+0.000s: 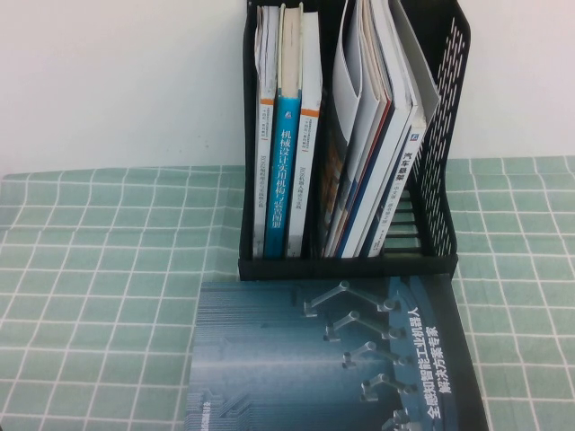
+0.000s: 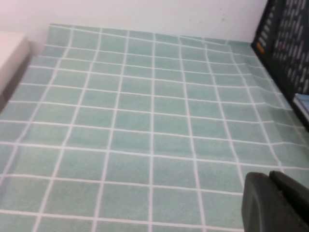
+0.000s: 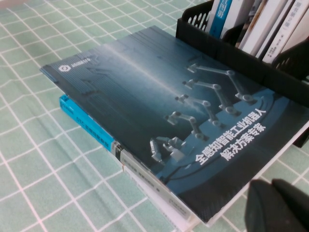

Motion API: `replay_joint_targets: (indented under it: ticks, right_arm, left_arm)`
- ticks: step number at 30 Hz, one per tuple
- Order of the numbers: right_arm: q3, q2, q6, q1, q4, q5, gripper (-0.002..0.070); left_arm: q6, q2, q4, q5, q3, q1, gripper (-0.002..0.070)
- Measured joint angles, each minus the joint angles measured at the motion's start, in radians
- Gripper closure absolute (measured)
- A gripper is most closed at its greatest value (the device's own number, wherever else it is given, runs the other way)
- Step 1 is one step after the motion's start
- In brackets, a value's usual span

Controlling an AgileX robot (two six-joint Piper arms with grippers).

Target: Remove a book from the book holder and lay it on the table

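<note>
- High view: you see the book holder (image 1: 349,260), black with perforated sides, standing upright on the table (image 1: 99,269) near the far wall. Its left compartment holds upright volumes, one a blue-spined book (image 1: 289,171); the right compartment holds leaning magazines (image 1: 382,153).
- High view: the book (image 1: 337,355) lies flat, front cover up, directly in front of the holder, its far edge touching or just beside the holder's base. Grey robot arms and white title text show on the cover. Neither gripper appears in this view.
- Left wrist view: you see mostly bare green-and-white checked cloth. The left gripper (image 2: 276,203) shows only as a dark shape at the picture's edge, hanging above the cloth well apart from the book; you cannot tell if its claw is apart or together. A strip of the holder's mesh side (image 2: 285,46) shows at the far corner.
- Right wrist view: the book (image 3: 178,111) rests on top of a small stack, a light-blue-edged book (image 3: 87,126) and a white book (image 3: 159,203) underneath, not straight on the cloth. The stack sits just beside the holder's front wall (image 3: 241,60).
- Right wrist view: the right gripper (image 3: 280,205) hangs just beside the book's near corner, holding nothing; only dark finger bulk shows, so you cannot tell its opening.
</note>
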Motion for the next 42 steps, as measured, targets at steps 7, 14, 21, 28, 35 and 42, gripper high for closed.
replay_joint_targets:
  ticks: [7,14,21,28,35,42]
  right_arm:
    - [0.0,0.0,0.0,0.0,0.0,0.0,0.0673]
    - [0.0,0.0,0.0,0.0,0.0,0.0,0.0673]
    - [0.0,0.0,0.0,0.0,0.0,0.0,0.0673]
    - [0.0,0.0,0.0,0.0,0.0,0.0,0.0673]
    - [0.0,0.0,0.0,0.0,0.0,0.0,0.0673]
    - [0.002,0.0,0.0,0.0,0.0,0.0,0.0674]
  left_arm:
    - [0.0,0.0,0.026,0.0,0.0,0.002,0.0678]
    - [0.0,0.0,0.034,0.0,0.0,0.029,0.0678]
    - [0.0,0.0,0.029,0.0,0.0,0.043,0.0678]
    - [0.0,0.0,-0.018,0.0,0.0,0.043,0.0678]
    - [0.0,0.0,-0.02,0.0,0.0,0.043,0.0678]
    - [0.0,0.0,-0.02,0.0,0.0,0.043,0.0678]
